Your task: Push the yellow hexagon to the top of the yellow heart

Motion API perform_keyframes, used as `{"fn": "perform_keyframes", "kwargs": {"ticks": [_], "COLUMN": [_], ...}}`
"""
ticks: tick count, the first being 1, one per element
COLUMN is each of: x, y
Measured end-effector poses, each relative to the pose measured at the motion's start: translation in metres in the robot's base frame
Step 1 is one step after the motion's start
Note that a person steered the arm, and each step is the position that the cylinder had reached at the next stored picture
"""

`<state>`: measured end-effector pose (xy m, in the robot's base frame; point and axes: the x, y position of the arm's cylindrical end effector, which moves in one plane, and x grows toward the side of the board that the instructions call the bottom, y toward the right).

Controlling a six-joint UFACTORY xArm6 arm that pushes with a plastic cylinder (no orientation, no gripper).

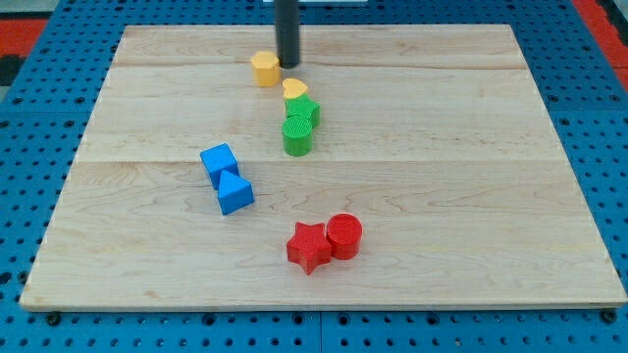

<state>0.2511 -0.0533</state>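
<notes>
Near the frame's top centre, the yellow hexagon block (264, 69) is flanked on its right by my tip (287, 64), a bare rod holding nothing, and is judged nearly placed, slightly upper left of the yellow heart block (294, 89).

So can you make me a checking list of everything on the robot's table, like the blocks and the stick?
Surface: pale wooden board, lying on a blue perforated base.
Job's things: yellow hexagon near the view's top; yellow heart just below and right of it, a small gap between them.
Clutter: two green blocks right below the heart, apparently touching it; blue cube and blue triangle together at centre left; red star and red cylinder side by side near the view's bottom.
Grippers: none; my tip sits just right of the hexagon, above the heart.
Cables: nothing seen.
Surroundings: red strips at the view's top corners.
</notes>
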Motion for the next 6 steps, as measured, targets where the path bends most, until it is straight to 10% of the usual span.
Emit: {"fn": "perform_keyframes", "kwargs": {"ticks": [6], "x": [0.076], "y": [0.013]}}
